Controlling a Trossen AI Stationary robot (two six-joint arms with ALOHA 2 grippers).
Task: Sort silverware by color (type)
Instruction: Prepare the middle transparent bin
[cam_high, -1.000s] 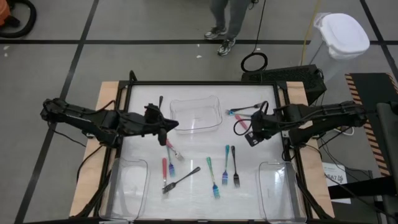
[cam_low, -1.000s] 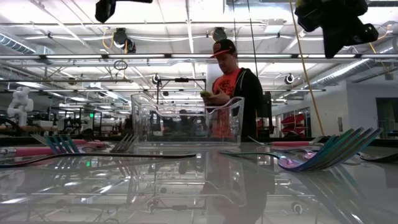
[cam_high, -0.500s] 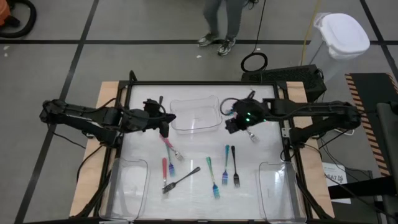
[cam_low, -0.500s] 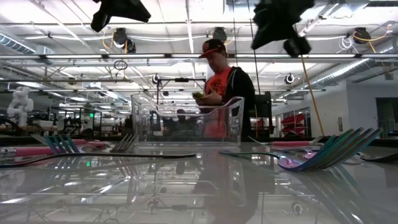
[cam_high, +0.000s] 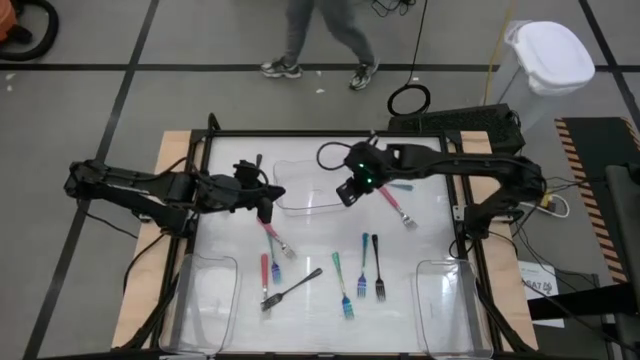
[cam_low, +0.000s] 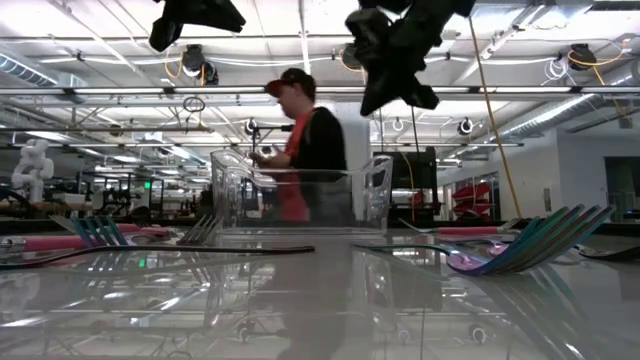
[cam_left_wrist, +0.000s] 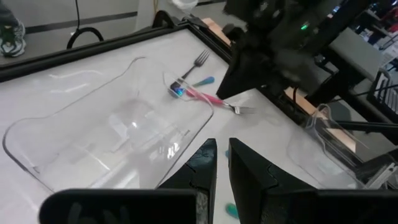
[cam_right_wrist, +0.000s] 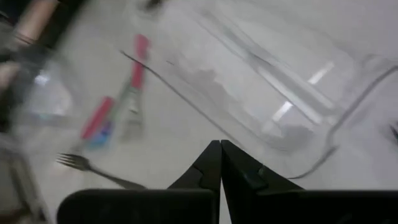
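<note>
Now | right claw (cam_high: 346, 192) closed, empty | above clear tray (cam_high: 315, 185)

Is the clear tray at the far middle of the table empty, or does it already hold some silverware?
Empty. In the high view the clear tray shows only bare bottom, and the left wrist view shows nothing inside; the pink fork lies outside it.
</note>
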